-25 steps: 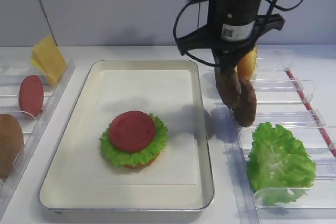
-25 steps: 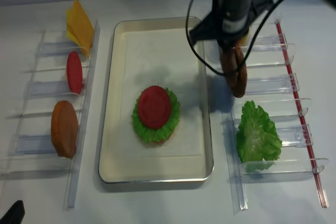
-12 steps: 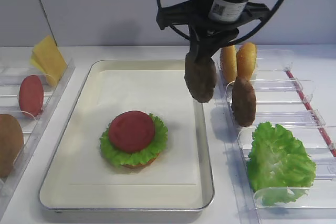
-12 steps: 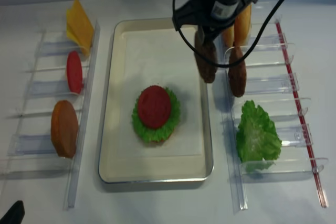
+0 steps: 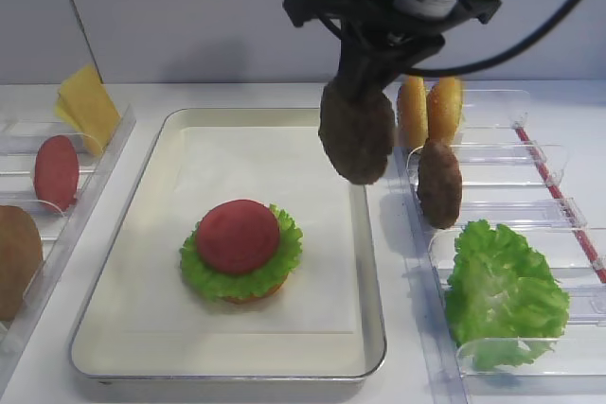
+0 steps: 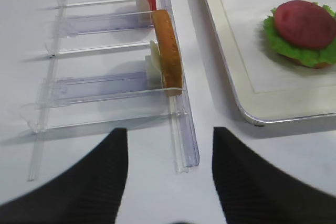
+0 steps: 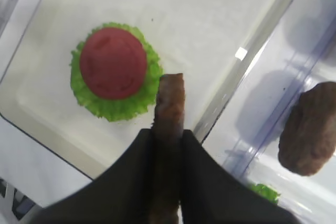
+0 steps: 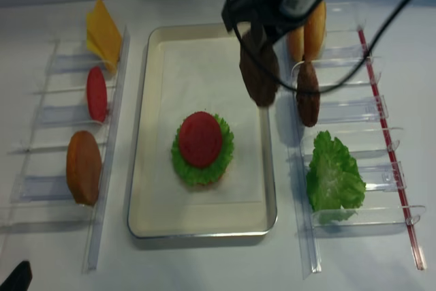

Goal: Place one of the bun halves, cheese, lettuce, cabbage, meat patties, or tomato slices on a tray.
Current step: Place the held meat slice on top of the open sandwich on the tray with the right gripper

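My right gripper is shut on a dark brown meat patty, which hangs on edge above the right rim of the cream tray. From the right wrist, the patty is pinched between the black fingers. On the tray, a tomato slice lies on lettuce over a bun half. My left gripper is open over bare table in front of the left rack. Lettuce is in view.
The right rack holds two bun halves, another patty and a lettuce leaf. The left rack holds cheese, a tomato slice and a bun half.
The right gripper has carried the patty up out of the right rack and leftward to the tray's right rim. The left gripper has not visibly moved.
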Controlling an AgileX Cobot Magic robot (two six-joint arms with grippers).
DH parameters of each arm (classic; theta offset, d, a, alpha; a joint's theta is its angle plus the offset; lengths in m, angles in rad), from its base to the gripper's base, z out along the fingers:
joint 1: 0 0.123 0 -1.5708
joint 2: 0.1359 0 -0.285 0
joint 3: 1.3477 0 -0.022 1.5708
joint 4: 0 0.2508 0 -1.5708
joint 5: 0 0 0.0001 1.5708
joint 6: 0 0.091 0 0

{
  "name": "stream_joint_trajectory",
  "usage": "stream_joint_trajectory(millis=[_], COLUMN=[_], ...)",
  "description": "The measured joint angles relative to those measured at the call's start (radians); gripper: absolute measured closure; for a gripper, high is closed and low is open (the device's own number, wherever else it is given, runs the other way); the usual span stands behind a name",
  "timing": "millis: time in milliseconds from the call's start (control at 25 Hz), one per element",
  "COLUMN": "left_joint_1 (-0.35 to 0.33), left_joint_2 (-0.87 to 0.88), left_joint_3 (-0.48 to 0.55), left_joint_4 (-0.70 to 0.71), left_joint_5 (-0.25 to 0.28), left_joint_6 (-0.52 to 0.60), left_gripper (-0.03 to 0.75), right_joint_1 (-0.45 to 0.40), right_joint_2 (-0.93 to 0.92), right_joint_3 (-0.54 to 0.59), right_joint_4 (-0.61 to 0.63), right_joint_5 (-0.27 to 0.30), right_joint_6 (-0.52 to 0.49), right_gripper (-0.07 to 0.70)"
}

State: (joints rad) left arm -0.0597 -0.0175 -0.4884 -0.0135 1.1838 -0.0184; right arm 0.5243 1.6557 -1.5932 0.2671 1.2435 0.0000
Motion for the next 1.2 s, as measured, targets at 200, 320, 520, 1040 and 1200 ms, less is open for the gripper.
stream_joint_trajectory(millis=[200,320,520,1040,1200], left_joint_1=[0.000,0.000,0.000,0.000,0.000], left_joint_2=[0.000,0.000,0.000,0.000,0.000], left_joint_3=[0.000,0.000,0.000,0.000,0.000], left_joint_4=[0.000,0.000,0.000,0.000,0.000], left_joint_5=[0.000,0.000,0.000,0.000,0.000], left_joint_6=[0.000,0.000,0.000,0.000,0.000], left_gripper=[0.356,0.356,0.356,0.356,0.356], right_joint_1=[0.000,0.000,0.000,0.000,-0.021], right_joint_2=[-0.086,-0.136,-0.145,-0.056,-0.001], right_joint_3=[0.211,0.323,0.421,0.471,0.471], right_joint_4=[0.121,0.243,0.429,0.820,0.947], right_joint_5=[-0.062,-0.152,-0.231,-0.335,-0.271], right_joint_6=[-0.076,-0.153,-0.300,-0.659,-0.751], right_gripper=[0.496,0.496,0.496,0.496,0.496])
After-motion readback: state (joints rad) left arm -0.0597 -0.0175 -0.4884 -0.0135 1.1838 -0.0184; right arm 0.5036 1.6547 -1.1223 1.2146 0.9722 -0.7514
